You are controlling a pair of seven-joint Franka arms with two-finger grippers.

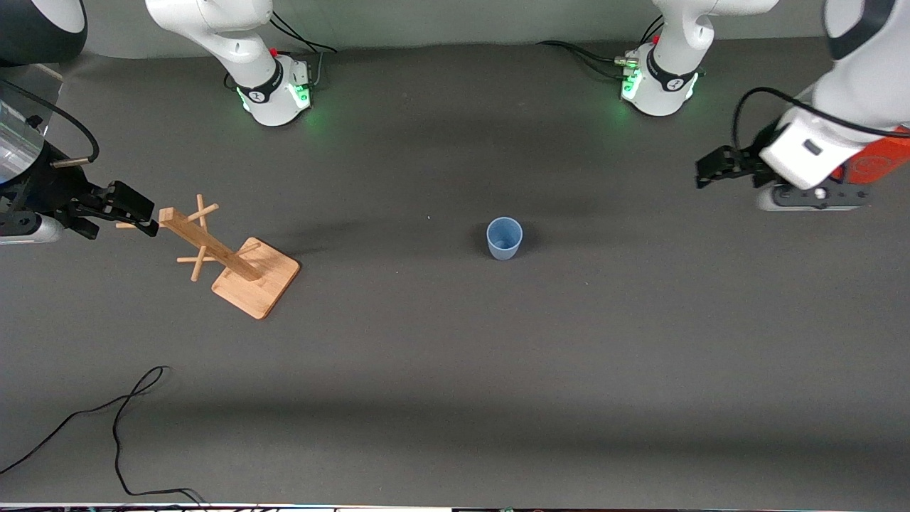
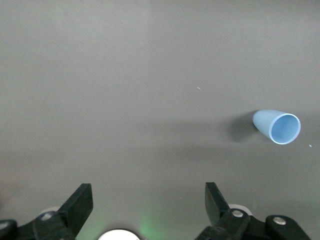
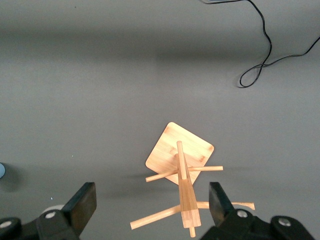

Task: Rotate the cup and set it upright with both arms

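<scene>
The small light-blue cup [image 1: 504,238] stands upright, mouth up, on the dark table near its middle. It also shows in the left wrist view [image 2: 278,126], with its open mouth in sight. My left gripper [image 1: 711,171] is open and empty, up in the air over the left arm's end of the table, well apart from the cup. Its fingers [image 2: 79,203] are spread wide over bare table. My right gripper [image 1: 135,210] is open and empty, in the air at the top of the wooden peg rack [image 1: 231,257], whose post shows between its fingers [image 3: 84,202].
The peg rack [image 3: 182,162] stands on a square wooden base toward the right arm's end. An orange part [image 1: 878,161] shows on the left arm. A black cable [image 1: 121,419] lies near the front edge and shows in the right wrist view [image 3: 265,50].
</scene>
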